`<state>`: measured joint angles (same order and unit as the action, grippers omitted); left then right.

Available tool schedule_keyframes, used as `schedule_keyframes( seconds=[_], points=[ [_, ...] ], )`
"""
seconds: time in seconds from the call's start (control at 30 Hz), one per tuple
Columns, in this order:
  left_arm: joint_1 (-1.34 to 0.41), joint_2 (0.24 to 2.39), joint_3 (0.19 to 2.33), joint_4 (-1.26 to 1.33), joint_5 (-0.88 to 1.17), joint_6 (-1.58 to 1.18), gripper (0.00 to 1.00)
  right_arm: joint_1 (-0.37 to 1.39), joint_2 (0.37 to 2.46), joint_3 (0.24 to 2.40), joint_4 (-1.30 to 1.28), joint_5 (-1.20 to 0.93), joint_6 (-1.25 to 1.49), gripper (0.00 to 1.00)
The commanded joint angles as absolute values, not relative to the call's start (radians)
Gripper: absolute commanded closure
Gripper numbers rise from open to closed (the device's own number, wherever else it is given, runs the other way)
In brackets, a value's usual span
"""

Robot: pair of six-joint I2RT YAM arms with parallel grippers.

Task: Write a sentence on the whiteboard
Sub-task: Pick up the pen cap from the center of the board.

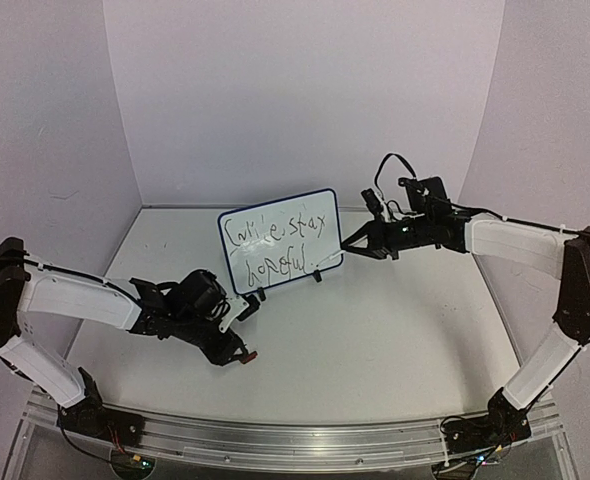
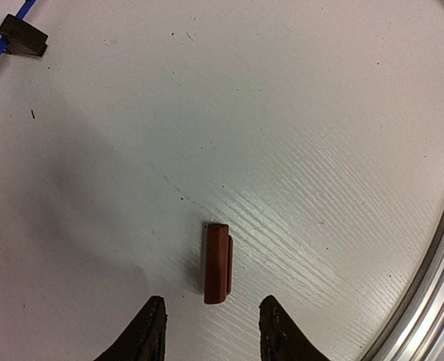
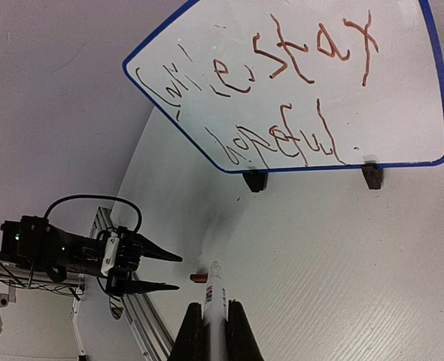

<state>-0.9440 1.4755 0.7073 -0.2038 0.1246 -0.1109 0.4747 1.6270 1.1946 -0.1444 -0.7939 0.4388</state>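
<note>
Two lines of scrawled marker handwriting, the sentence (image 1: 280,245), cover the whiteboard (image 1: 237,278), which stands upright on its two black feet (image 3: 254,180) in the far middle of the tabletop (image 1: 395,340). The letters are thin and uneven and hard to read; in the right wrist view they appear right side up, partly reddish.

On the right, the right gripper (image 1: 349,243) is clamped on a white marker (image 3: 214,289) and sits just beside the board's right edge. In its wrist view the marker's tip points out over the bare tabletop, apart from the blue frame.

On the left, nearer than the board, the left gripper (image 3: 169,272) hangs low over the tabletop with its jaws apart. A small red cap (image 2: 217,263) lies flat on the surface, lined up with the gap and just ahead of the dark fingertips (image 2: 150,323). There is bare surface on both sides of it, so nothing is gripped. One board foot and a strip of blue frame show at the far left corner of that wrist view, well apart from the cap.
</note>
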Motion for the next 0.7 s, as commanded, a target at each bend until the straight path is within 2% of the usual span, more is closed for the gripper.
schedule_keyframes(
  seconds=[0.0, 0.13, 0.47, 0.67],
  points=[
    [-0.948, 1.497, 0.758, -0.236, 0.072, -0.077, 0.61, 0.477, 1.588, 1.186, -0.137, -0.782, 0.440, 1.00],
    [-0.952, 1.529, 0.776, -0.241, 0.086, -0.075, 0.66, 0.477, 1.589, 1.183, -0.137, -0.777, 0.439, 1.00],
    [-0.974, 1.568, 0.779, -0.230, 0.089, -0.075, 0.68, 0.478, 1.588, 1.175, -0.137, -0.766, 0.440, 1.00],
    [-1.003, 1.604, 0.801, -0.244, 0.046, -0.068, 0.72, 0.477, 1.590, 1.173, -0.137, -0.764, 0.442, 1.00]
  ],
)
